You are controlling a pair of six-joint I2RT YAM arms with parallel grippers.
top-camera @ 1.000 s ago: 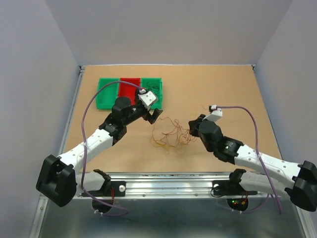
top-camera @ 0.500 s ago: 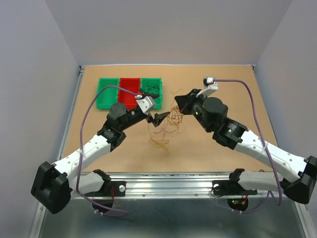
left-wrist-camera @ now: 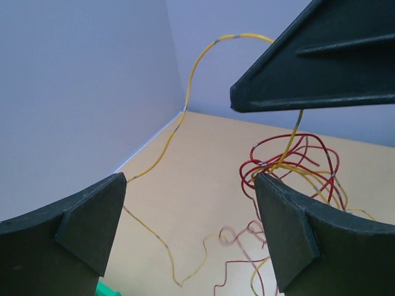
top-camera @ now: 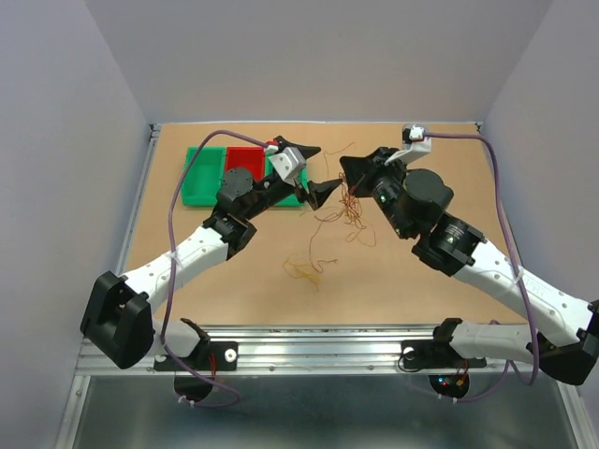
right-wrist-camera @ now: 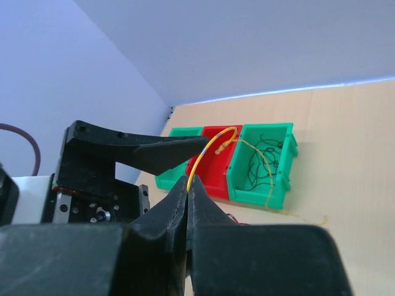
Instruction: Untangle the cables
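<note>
Quick handling notes on this one. The cables point(top-camera: 344, 210) are hair-thin, curly and basically weightless, so they'll be floppy, springy and snaggy instead of heavy or fragile. Our guess is that pulling one strand drags its neighbours along, since the loops hook into each other.

Right now the right gripper point(right-wrist-camera: 187, 185) has its fingers pressed together on a yellow wire point(right-wrist-camera: 203, 151), pinching it well up off the table point(top-camera: 234, 271). Most of the bundle dangles below it, with red wires point(left-wrist-camera: 290, 157) looped in among the yellow ones. A small loose clump point(top-camera: 301, 271) lies on the table nearer the arm bases. Some dark green wires point(right-wrist-camera: 256, 163) are already sitting in the green bin point(right-wrist-camera: 265, 127) just right of the red one.

The left gripper point(left-wrist-camera: 190, 185) is spread wide and holding nothing, just beside the hanging strands.

We'd take hold of a single strand where it runs free of the knot, like that long yellow arc, and pinch it squarely. Something this thin will probably slip out of a sloppy grip.
</note>
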